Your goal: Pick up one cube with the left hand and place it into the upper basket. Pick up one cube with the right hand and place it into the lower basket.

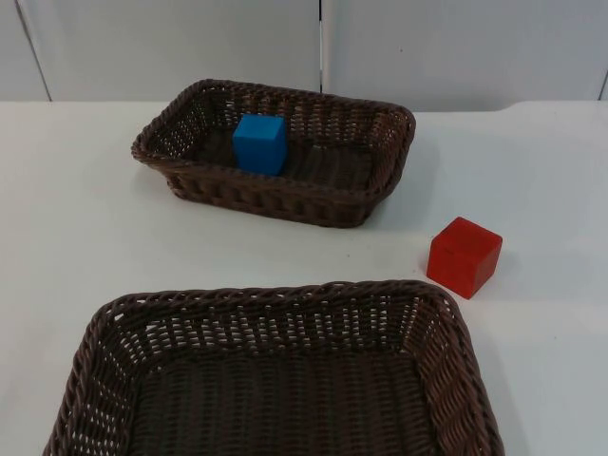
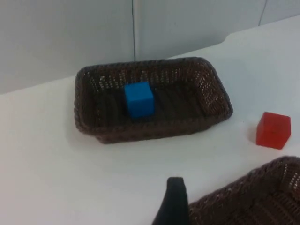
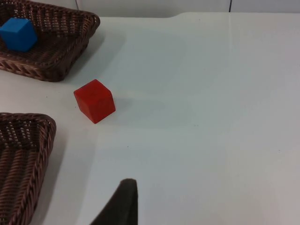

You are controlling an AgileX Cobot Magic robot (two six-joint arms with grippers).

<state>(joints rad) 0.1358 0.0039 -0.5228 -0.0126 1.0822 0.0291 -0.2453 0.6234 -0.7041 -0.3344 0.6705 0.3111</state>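
Observation:
A blue cube [image 1: 259,143] sits inside the upper brown wicker basket [image 1: 275,198], left of its middle. A red cube [image 1: 463,256] rests on the white table to the right, between the two baskets and just past the lower basket's [image 1: 275,293] far right corner. My left gripper [image 2: 174,206] hangs above the table short of the upper basket [image 2: 154,132], with the blue cube [image 2: 139,99] ahead of it. My right gripper [image 3: 121,206] is held well back from the red cube [image 3: 95,101], apart from it. The lower basket holds nothing.
Bare white table [image 1: 76,218] lies left of the baskets and to the right around the red cube. The grey partition wall [image 1: 190,47] closes the far side.

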